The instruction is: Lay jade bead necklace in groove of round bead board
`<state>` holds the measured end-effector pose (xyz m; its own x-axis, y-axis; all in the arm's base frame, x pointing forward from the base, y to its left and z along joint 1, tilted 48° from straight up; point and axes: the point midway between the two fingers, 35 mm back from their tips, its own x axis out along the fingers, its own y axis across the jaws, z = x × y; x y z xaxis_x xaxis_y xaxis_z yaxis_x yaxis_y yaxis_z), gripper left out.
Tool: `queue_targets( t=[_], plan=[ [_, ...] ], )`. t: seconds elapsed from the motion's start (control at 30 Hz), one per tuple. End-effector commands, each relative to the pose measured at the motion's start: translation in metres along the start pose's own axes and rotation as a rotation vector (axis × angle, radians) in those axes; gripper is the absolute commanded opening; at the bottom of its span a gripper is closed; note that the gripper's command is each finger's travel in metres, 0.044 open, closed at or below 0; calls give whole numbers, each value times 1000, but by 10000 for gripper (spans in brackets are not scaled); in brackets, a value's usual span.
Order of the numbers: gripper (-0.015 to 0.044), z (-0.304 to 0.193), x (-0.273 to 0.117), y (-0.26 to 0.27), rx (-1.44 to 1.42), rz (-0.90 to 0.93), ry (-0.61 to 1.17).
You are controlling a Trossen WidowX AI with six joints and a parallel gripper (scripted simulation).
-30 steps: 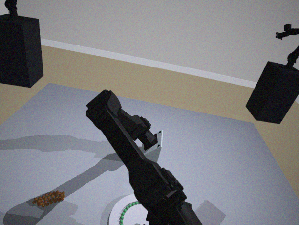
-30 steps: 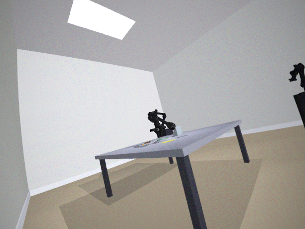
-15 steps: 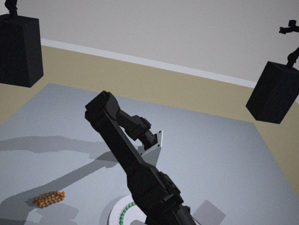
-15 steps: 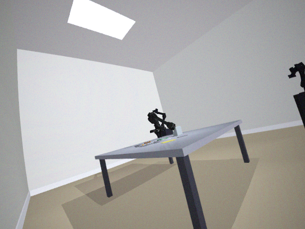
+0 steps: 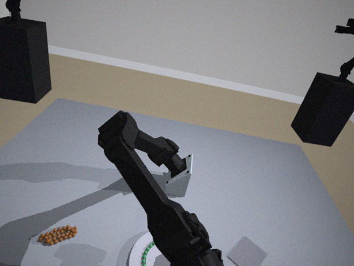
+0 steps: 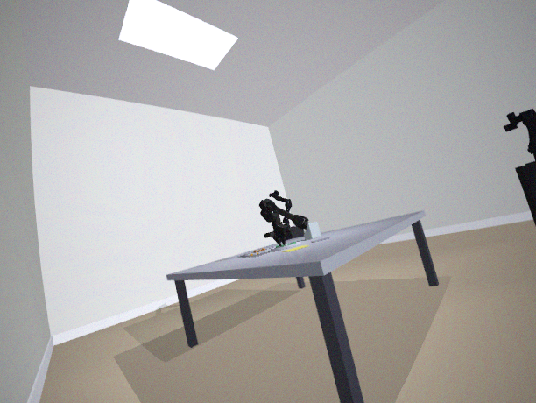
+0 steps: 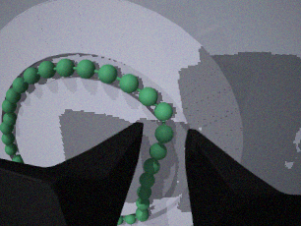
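The jade bead necklace point(image 5: 145, 252) point(image 7: 107, 74) forms an uneven loop on the round bead board point(image 5: 136, 251) point(image 7: 148, 29). In the wrist view its upper and left beads run along the groove, while the right-hand strand bends inward, inside the groove's right arc. My gripper point(image 7: 163, 133) point(image 6: 281, 245) is open, its fingers partly spread and pointing down at the board. One fingertip is on each side of the right-hand strand, with a gap to the beads. In the top view the arm hides the fingertips and most of the board. The black fingers hide the loop's lower part.
A bunch of orange beads point(image 5: 59, 235) point(image 6: 258, 250) lies left of the board. A flat grey square point(image 5: 246, 252) lies to its right in the top view. A pale angled block point(image 5: 179, 186) point(image 6: 313, 230) stands by the arm. A yellow strip point(image 6: 295, 249) lies on the table.
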<state>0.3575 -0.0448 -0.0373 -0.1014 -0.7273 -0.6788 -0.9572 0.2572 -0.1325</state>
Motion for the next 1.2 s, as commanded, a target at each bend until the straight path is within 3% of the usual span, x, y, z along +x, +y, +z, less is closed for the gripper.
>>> queue_targets(
  t=[0.0, 0.1, 1.17],
  plan=[
    [67, 0, -1, 0, 0, -1, 0],
    [0, 0, -1, 0, 0, -1, 0],
    [0, 0, -1, 0, 0, -1, 0]
  ],
)
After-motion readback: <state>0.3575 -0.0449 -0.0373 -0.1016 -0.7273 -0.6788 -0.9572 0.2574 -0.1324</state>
